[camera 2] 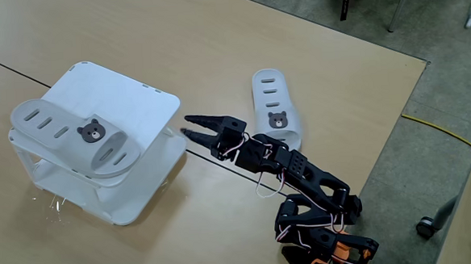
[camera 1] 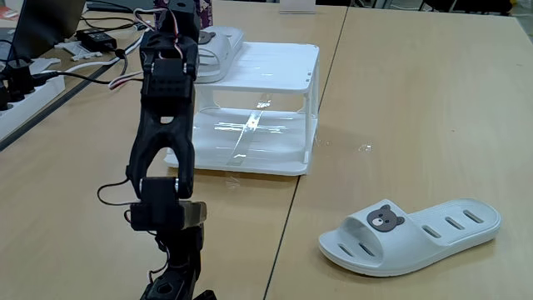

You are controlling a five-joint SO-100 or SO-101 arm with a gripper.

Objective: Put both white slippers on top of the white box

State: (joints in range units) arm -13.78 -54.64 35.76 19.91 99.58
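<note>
We see one white rubber slipper with a bear face (camera 2: 73,139) lying flat on the smooth top of the square white plastic box (camera 2: 149,106), near its edge. So one half of the job looks done. The other white bear slipper (camera 2: 277,113) lies on the wooden table (camera 2: 214,36), well apart from the box, with nothing touching it.

Our black claw (camera 2: 188,125) hangs in the air between the box and the slipper on the table. Its two fingers are spread a little and hold nothing, so it is released. In the other fixed view the black arm (camera 1: 164,125) stands tall in front of the box, and the slipper on the table (camera 1: 412,235) lies off to the right.

We think the step now is going for the second slipper. Next we would need to turn the claw toward it, come down over its strap or side, pinch it, lift it, and set it in the bare spot on the box top beside the first one.
</note>
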